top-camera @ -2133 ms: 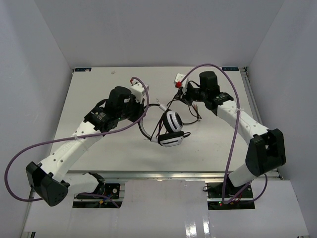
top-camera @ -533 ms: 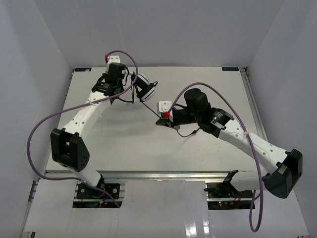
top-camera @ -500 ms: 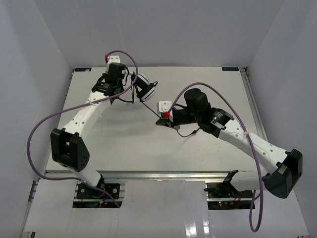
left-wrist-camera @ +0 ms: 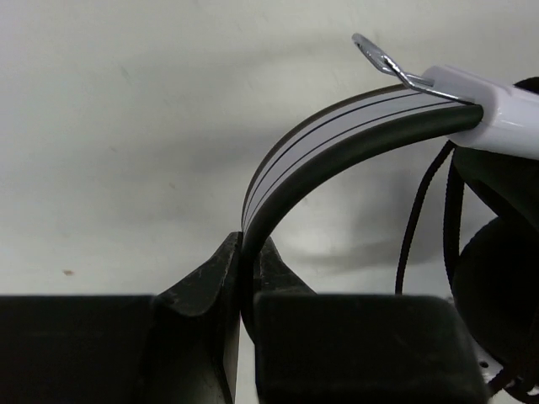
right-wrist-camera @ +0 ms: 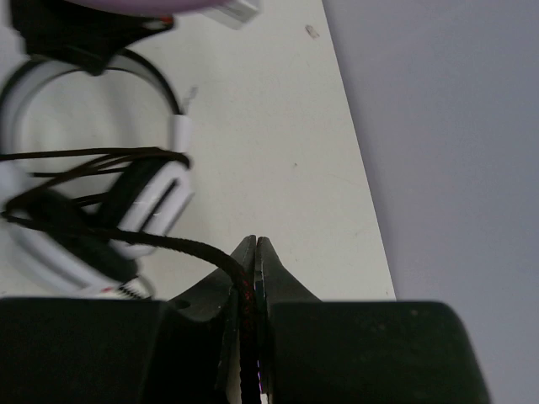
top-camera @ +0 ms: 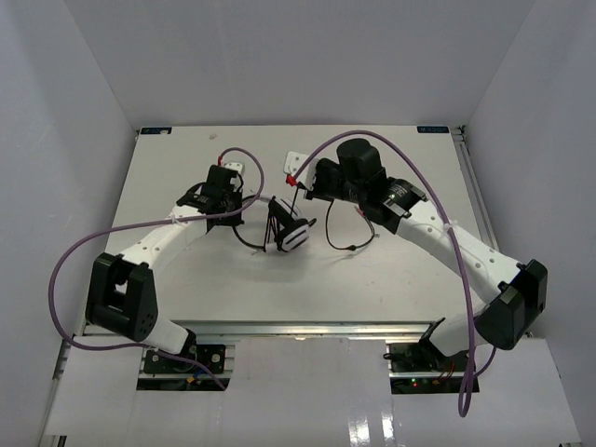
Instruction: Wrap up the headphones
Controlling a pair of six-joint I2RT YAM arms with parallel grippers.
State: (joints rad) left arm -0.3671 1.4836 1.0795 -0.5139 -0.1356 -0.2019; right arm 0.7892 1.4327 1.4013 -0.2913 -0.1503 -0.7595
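Headphones (top-camera: 291,233) sit mid-counter (top-camera: 372,279), between the arms. The left claw (left-wrist-camera: 248,252) is clamped on the headband (left-wrist-camera: 337,139) and the right claw (right-wrist-camera: 254,248) is pinched on the cord (right-wrist-camera: 181,246). To wrap well, hold the band steady and lay taut, even loops without snagging.

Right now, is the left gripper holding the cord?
No, the left gripper is shut on the headband.

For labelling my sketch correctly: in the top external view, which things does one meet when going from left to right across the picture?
left arm's elbow → left tool → headphones → slack cord → right arm's elbow
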